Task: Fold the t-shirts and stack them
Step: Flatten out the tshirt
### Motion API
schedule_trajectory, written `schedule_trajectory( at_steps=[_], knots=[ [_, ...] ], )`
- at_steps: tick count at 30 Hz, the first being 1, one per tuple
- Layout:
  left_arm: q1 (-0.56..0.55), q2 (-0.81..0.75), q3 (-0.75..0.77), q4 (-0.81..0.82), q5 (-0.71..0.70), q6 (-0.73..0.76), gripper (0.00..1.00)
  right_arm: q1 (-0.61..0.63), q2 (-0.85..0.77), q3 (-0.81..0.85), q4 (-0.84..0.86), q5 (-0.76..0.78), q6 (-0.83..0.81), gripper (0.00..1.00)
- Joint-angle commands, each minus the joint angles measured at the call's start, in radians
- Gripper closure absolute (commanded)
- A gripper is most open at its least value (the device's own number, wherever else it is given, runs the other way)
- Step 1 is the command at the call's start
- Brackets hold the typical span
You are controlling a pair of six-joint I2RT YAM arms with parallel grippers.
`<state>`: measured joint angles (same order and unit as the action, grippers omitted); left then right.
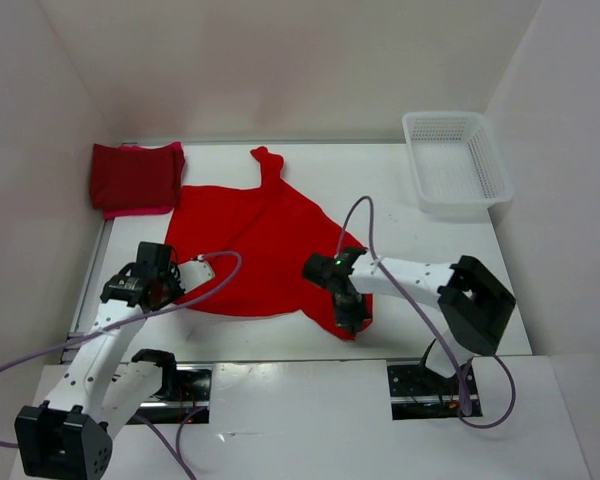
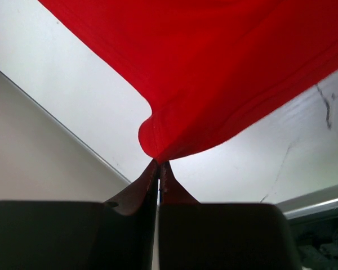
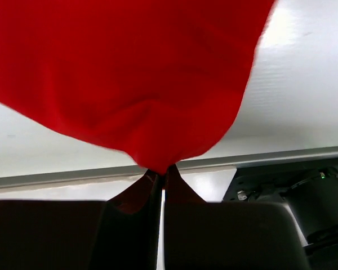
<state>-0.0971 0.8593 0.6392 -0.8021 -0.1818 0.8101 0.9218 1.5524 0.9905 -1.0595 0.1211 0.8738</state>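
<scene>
A bright red t-shirt (image 1: 265, 245) lies spread out in the middle of the table, one sleeve pointing to the back. My left gripper (image 1: 172, 288) is shut on the shirt's near left corner (image 2: 174, 135), the cloth pinched at the fingertips (image 2: 159, 163). My right gripper (image 1: 348, 318) is shut on the near right corner, where the cloth (image 3: 141, 84) bunches just above the fingertips (image 3: 164, 169). A folded dark maroon t-shirt (image 1: 132, 175) rests on a pinkish-crimson one (image 1: 145, 211) at the back left.
A white mesh basket (image 1: 458, 160) stands at the back right. White walls close in the table on the left, back and right. Purple cables loop from both arms over the near part of the table.
</scene>
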Motion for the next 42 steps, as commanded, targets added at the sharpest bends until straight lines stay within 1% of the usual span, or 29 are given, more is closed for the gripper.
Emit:
schedule_trajectory(
  at_steps=[1,5,9,12,15,16,17,18,19,20,21,22,23,24,26,27,28,29,30,31,32,33,34,36,37,38,40,41,42],
  knots=[
    [-0.003,-0.057,-0.024,-0.068,-0.024,0.098,1.0,0.069,0.055,-0.001,-0.043,0.005,-0.006,1.0],
    [-0.003,-0.141,-0.062,-0.092,-0.065,0.147,1.0,0.058,0.002,-0.036,-0.065,-0.017,0.004,1.0],
    [-0.003,-0.172,-0.116,-0.114,-0.087,0.173,1.0,0.016,-0.083,-0.026,-0.106,-0.026,0.022,1.0],
    [-0.003,-0.196,-0.125,-0.124,-0.087,0.173,1.0,0.015,-0.104,-0.006,-0.135,-0.09,0.022,1.0],
    [-0.003,-0.206,-0.125,-0.147,-0.087,0.182,1.0,0.055,-0.104,0.016,-0.178,-0.133,0.004,1.0],
    [-0.003,-0.206,-0.125,-0.147,-0.087,0.192,1.0,0.064,-0.104,0.028,-0.189,-0.15,-0.007,0.99],
    [-0.003,-0.215,-0.125,-0.158,-0.087,0.192,0.99,0.078,-0.095,0.028,-0.2,-0.197,-0.019,0.94],
    [-0.003,-0.215,-0.125,-0.167,-0.087,0.192,0.95,0.078,-0.095,0.028,-0.212,-0.221,-0.05,0.69],
    [-0.003,-0.244,-0.125,-0.167,-0.087,0.192,0.85,0.078,-0.095,0.028,-0.223,-0.23,-0.059,0.47],
    [-0.003,-0.261,-0.125,-0.167,-0.087,0.192,0.69,0.078,-0.112,0.043,-0.233,-0.23,-0.059,0.29],
    [-0.003,-0.282,-0.125,-0.167,-0.1,0.181,0.34,0.078,-0.15,0.071,-0.234,-0.212,-0.059,0.05],
    [-0.003,-0.305,-0.115,-0.148,-0.111,0.16,0.18,0.078,-0.175,0.092,-0.234,-0.201,-0.059,0.0],
    [-0.003,-0.359,-0.105,-0.1,-0.12,0.138,0.09,0.025,-0.195,0.123,-0.234,-0.192,-0.059,0.0],
    [-0.003,-0.38,-0.08,-0.077,-0.12,0.126,0.06,-0.006,-0.219,0.193,-0.215,-0.154,-0.059,0.0],
    [-0.003,-0.394,-0.058,0.033,-0.133,0.068,0.04,-0.079,-0.228,0.249,-0.162,-0.121,-0.088,0.02],
    [-0.003,-0.384,-0.049,0.075,-0.133,0.045,0.04,-0.165,-0.218,0.258,-0.069,-0.103,-0.102,0.04],
    [-0.003,-0.343,-0.033,0.166,-0.143,0.0,0.04,-0.208,-0.204,0.248,-0.022,-0.094,-0.114,0.1],
    [-0.003,-0.313,-0.023,0.206,-0.143,-0.02,0.04,-0.253,-0.186,0.238,0.021,-0.094,-0.131,0.13],
    [-0.003,-0.278,-0.009,0.243,-0.143,-0.04,0.04,-0.341,-0.151,0.222,0.108,-0.094,-0.131,0.17],
    [-0.003,-0.2,0.002,0.307,-0.134,-0.083,0.04,-0.38,-0.138,0.206,0.157,-0.062,-0.131,0.26],
    [-0.003,-0.153,0.031,0.329,-0.122,-0.103,0.04,-0.42,-0.126,0.183,0.203,-0.042,-0.131,0.29],
    [0.008,-0.105,0.043,0.351,-0.11,-0.126,0.04,-0.478,-0.094,0.183,0.283,-0.009,-0.116,0.29],
    [0.02,-0.013,0.053,0.4,-0.101,-0.15,0.04,-0.5,-0.071,0.183,0.311,0.042,-0.105,0.29],
    [0.043,0.05,0.063,0.454,-0.064,-0.178,0.04,-0.526,-0.016,0.201,0.355,0.077,-0.093,0.27],
    [0.043,0.088,0.063,0.484,-0.048,-0.19,0.04,-0.535,0.045,0.211,0.389,0.093,-0.093,0.27],
    [0.043,0.101,0.077,0.485,-0.016,-0.19,0.04,-0.535,0.079,0.239,0.389,0.107,-0.093,0.27],
    [0.043,0.121,0.091,0.475,-0.016,-0.201,0.04,-0.561,0.173,0.261,0.398,0.107,-0.102,0.24],
    [0.043,0.132,0.091,0.475,-0.016,-0.192,0.04,-0.561,0.195,0.261,0.398,0.095,-0.113,0.2],
    [0.043,0.132,0.091,0.456,-0.016,-0.192,0.04,-0.561,0.207,0.261,0.411,0.085,-0.122,0.17]
  ],
)
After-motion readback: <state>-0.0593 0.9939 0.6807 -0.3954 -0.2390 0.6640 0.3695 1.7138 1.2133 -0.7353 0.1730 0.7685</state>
